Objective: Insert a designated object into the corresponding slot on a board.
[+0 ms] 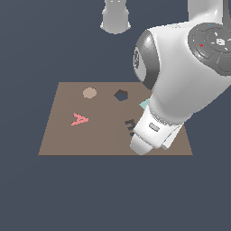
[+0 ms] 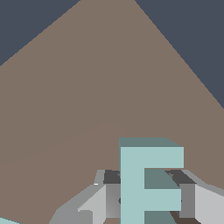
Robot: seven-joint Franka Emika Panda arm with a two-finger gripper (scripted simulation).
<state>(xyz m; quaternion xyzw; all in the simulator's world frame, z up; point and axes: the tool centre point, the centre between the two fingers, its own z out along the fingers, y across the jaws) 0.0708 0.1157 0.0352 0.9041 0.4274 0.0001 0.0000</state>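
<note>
In the wrist view, my gripper (image 2: 146, 194) is shut on the light teal E block (image 2: 148, 175), with one finger (image 2: 107, 192) on each side of it. The brown board (image 2: 87, 96) lies beyond it. In the exterior view, the arm's hand (image 1: 146, 135) hangs over the board (image 1: 67, 135) near its front edge on the exterior view's right, and hides the fingers and the block. The dark E-shaped slot (image 1: 130, 127) shows partly, just beside the hand; the rest is covered by the arm.
On the board are a red letter A (image 1: 80, 119), a tan disc (image 1: 90, 93) and a dark pentagon cutout (image 1: 121, 95). A corner of a teal rectangle (image 1: 144, 104) shows beside the arm. The robot base (image 1: 115, 18) stands behind the board.
</note>
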